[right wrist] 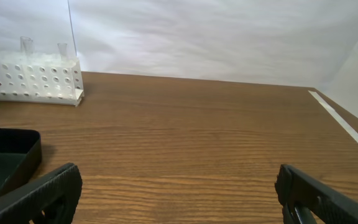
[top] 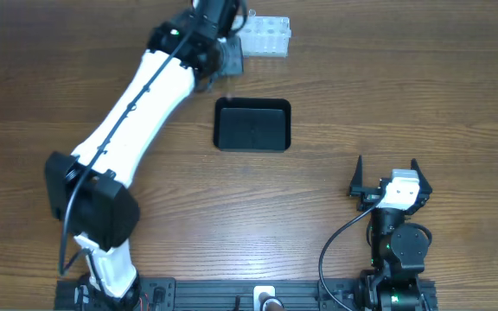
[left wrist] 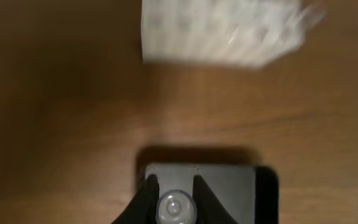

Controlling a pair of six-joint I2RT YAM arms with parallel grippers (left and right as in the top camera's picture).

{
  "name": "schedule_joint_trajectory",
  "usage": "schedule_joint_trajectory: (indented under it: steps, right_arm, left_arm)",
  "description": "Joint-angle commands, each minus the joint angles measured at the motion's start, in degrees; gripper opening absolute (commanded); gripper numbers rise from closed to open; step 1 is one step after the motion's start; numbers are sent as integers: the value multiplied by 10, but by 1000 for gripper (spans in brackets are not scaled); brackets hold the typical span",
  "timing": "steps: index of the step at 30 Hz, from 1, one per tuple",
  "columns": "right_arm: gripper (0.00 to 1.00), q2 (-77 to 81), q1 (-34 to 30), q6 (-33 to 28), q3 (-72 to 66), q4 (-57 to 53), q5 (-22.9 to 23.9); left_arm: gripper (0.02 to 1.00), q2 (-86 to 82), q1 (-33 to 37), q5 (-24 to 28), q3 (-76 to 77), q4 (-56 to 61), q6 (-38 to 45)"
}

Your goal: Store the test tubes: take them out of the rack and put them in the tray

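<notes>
My left gripper (left wrist: 174, 186) is shut on a clear test tube (left wrist: 174, 209), seen end-on between its dark fingers. It hangs between the black tray (left wrist: 229, 186) and the white rack (left wrist: 222, 31). From above, the left arm stretches up to the rack (top: 266, 36), its wrist (top: 221, 53) just left of it, and the tray (top: 252, 124) lies below. Two tubes (right wrist: 27, 45) stand in the rack (right wrist: 33, 81). My right gripper (top: 386, 177) rests open near its base, holding nothing.
Bare wooden tabletop surrounds the tray and rack. The table's right edge (right wrist: 347, 127) runs past the right gripper, with a white wall behind. The tray's corner (right wrist: 8, 152) lies off to the left of the right fingers.
</notes>
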Motion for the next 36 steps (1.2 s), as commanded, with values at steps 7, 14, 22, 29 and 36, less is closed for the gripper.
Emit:
schedule_joint_trajectory:
  steps: [7, 14, 22, 29, 36]
  right_arm:
    - [993, -5, -5, 1, -3, -1, 5]
    - [991, -5, -5, 1, -3, -1, 5]
    - [993, -5, -5, 1, -3, -1, 5]
    - [991, -5, -5, 1, -3, -1, 5]
    - [991, -5, -5, 1, -3, -1, 5]
  left_arm:
    - [45, 76, -19, 46, 0, -50, -51]
    - [40, 89, -19, 35, 0, -82, -44]
    - [42, 102, -21, 18, 0, -84, -11]
    - [49, 124, -21, 7, 0, -84, 2]
    - [82, 131, -21, 7, 0, -83, 2]
